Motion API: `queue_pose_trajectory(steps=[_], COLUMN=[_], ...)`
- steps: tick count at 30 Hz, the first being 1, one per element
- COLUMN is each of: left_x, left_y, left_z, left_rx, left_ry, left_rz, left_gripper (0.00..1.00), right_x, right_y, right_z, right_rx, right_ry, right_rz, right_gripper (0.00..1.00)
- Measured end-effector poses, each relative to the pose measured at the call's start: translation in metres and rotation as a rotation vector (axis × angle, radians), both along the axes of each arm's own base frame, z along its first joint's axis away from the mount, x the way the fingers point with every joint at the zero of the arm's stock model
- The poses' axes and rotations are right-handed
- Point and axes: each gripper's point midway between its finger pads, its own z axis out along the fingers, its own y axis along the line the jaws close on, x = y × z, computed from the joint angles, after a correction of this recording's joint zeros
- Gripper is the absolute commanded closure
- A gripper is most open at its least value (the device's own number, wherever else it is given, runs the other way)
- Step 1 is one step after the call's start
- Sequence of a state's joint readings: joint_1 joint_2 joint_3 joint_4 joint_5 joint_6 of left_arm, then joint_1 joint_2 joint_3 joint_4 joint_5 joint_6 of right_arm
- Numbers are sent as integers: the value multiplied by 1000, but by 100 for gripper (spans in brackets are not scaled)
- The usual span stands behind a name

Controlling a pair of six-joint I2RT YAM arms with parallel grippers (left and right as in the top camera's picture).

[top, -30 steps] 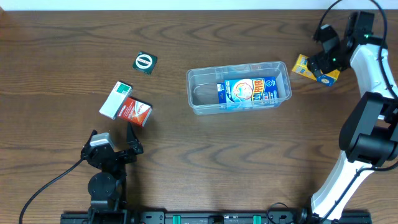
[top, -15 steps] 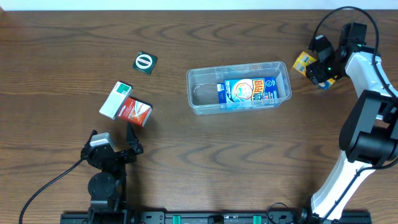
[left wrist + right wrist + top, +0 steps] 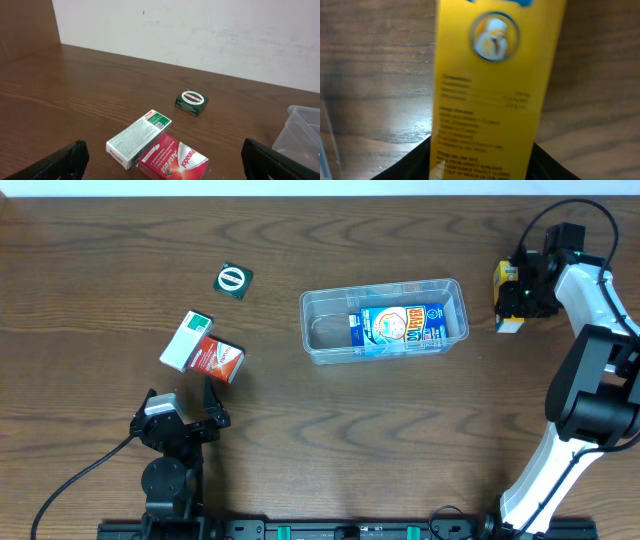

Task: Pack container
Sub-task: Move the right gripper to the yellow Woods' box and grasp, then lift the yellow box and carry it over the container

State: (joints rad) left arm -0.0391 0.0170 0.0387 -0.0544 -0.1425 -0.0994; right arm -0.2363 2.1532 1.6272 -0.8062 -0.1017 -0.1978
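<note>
Container: the clear, shallow rectangular plastic tub (image 3: 318, 308) is sitting mid-counter, slightly toward the far edge.
Done so far: one blue printed carton (image 3: 402, 328) is lying flat inside the tub, filling its right half; the left half is showing bare.
In hand: the right tool (image 3: 520, 298) is clenching a yellow narrow cardboard box (image 3: 505, 278) near the far right corner of the counter. The right wrist view is showing the box (image 3: 495, 90) rising from between the dark fingers over wood grain. Whether it is lifted or still touching the counter is not readable.
Left to do: the yellow box needs carrying over to the tub. Three items are waiting toward the left edge: a dark green square packet (image 3: 233, 280), a white-and-green long box (image 3: 187, 340) and a red carton (image 3: 217, 360) touching it.
Left tool: the left tool (image 3: 182, 405) is parked at the near edge, jaws spread wide and holding nothing.
Change over the last second: the yellow box was lying slanted; now it is running far-to-near, and the right tool is sitting slightly nearer the tub. Nothing else is shifting.
</note>
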Motion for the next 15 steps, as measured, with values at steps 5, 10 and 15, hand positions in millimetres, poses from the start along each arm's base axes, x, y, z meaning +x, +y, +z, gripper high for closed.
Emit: queue_pose_trajectory(steps=[5,10,15], left_x=[0,0,0], left_y=[0,0,0], left_z=[0,0,0], left_rx=[0,0,0], left_ry=[0,0,0], left_rz=[0,0,0], left_gripper=[2,2,2], right_x=[-1,-1,-1], right_y=[-2,-5,-7], right_z=[0,0,0], right_rx=[14,9,2], right_ry=[7,11,13], right_rz=[-94,-148,-165], right_gripper=[64,70,70])
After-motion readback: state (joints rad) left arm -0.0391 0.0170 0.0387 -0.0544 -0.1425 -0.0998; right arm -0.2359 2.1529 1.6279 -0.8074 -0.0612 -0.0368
